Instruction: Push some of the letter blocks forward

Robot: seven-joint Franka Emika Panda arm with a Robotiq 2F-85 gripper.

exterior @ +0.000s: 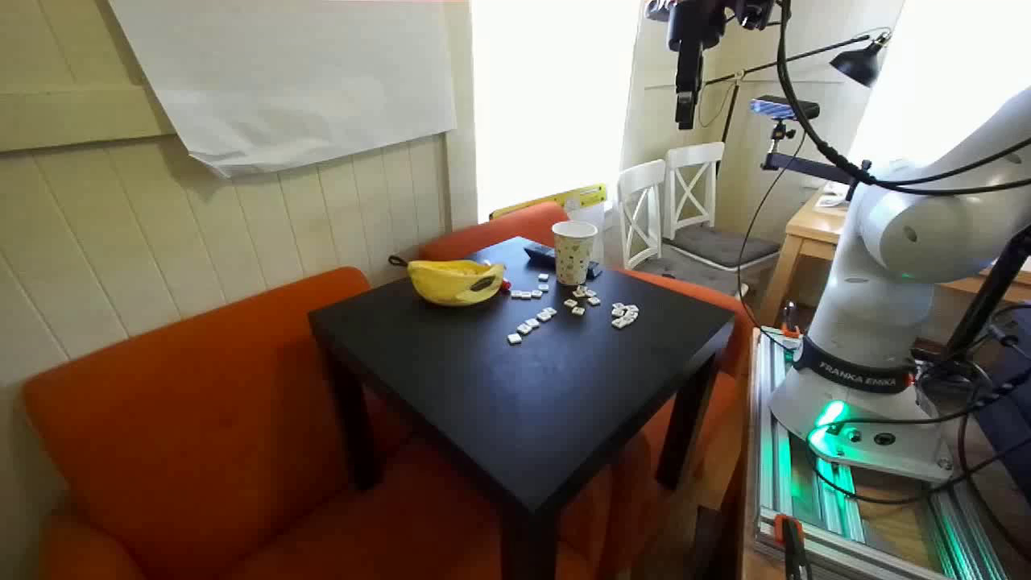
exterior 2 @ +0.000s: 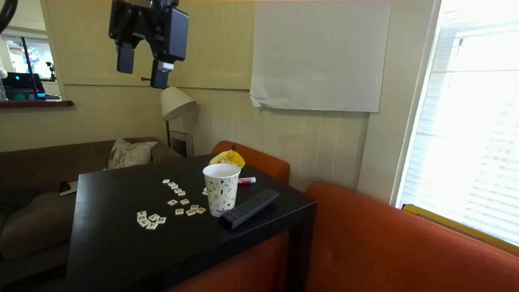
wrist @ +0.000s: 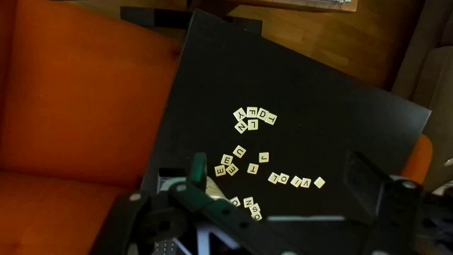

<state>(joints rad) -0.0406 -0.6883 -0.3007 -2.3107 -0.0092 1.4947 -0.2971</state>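
Blocks (wrist: 253, 168) are scattered in clusters on the table (wrist: 304, 95); the gripper (exterior 2: 142, 69) is held high above, fingers (exterior 2: 159, 78) spread, nothing gripped, presumably so some can be approached and pushed forward

1. In an exterior view, a dark table (exterior: 515, 403) stands beside orange seats (exterior: 201, 419).
2. Small white letter blocks (exterior: 578, 311) lie on it in loose rows and clusters, their letters too small to read.
3. A spotted paper cup (exterior: 573, 258) stands upright near the blocks, just in front of a dark remote (exterior: 540, 255).
4. A yellow banana-shaped bag (exterior: 451, 288) rests near the table edge by the wall (exterior: 266, 234).
5. The white robot arm (exterior: 910, 234) rises at the right; its gripper (exterior: 686, 117) hangs well above table height, pointing downward.
6. White paper (exterior: 314, 80) hangs on the wall, and two white chairs (exterior: 643, 176) stand beyond the table.
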